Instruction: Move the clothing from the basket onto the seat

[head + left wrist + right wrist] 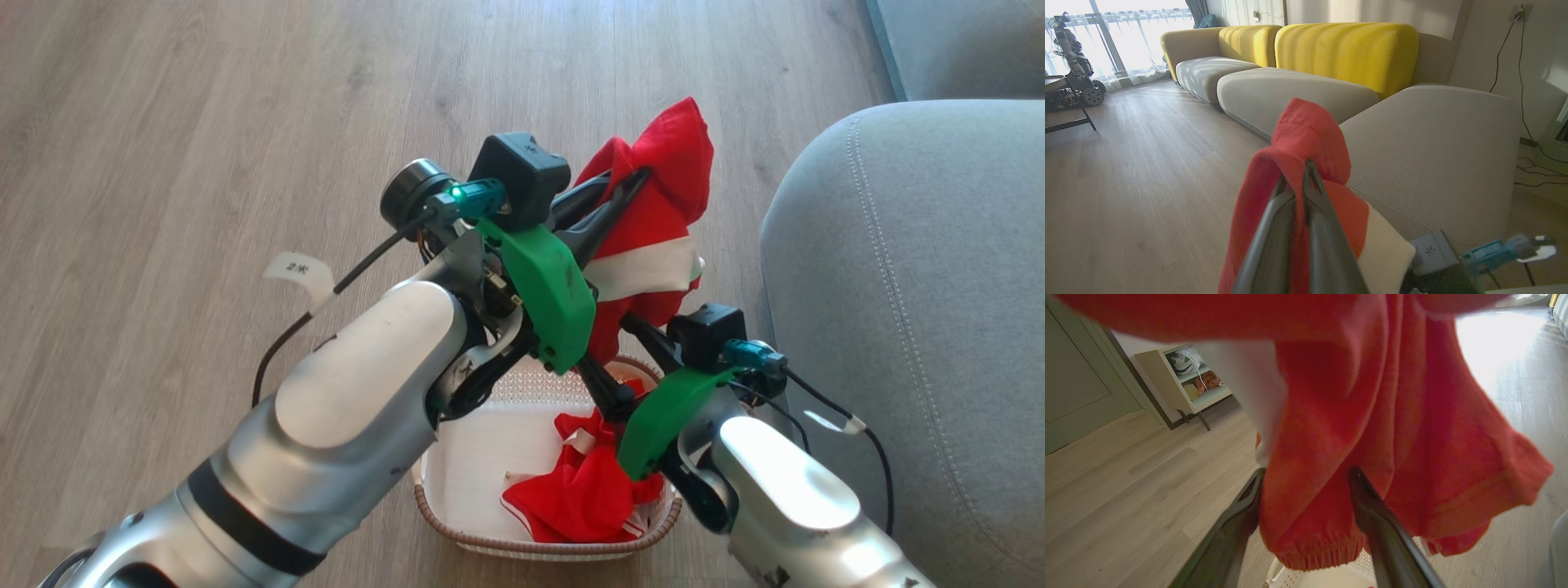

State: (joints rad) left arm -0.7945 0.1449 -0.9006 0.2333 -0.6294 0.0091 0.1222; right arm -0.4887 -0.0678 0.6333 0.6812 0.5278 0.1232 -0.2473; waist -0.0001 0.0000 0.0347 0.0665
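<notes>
around: wood floor (204,122) left of frame, grey sofa cushion (898,286) at right beside basket (457,523) | my right gripper (608,347) spread wide, hanging hem between its fingers | red garment (653,212) clenched in my left gripper (629,175), centre frame above basket, long axis vertical | second red garment (588,490) crumpled in basket

Head view: left forearm (359,392) rises from lower left toward centre. The left gripper (633,184) points up and right, fingers pressed together on a red garment (669,163). The right forearm (775,490) enters from lower right. The right gripper (1306,473) sits lower, beneath the left, fingers spread wide, cloth hanging loose between them.
</notes>
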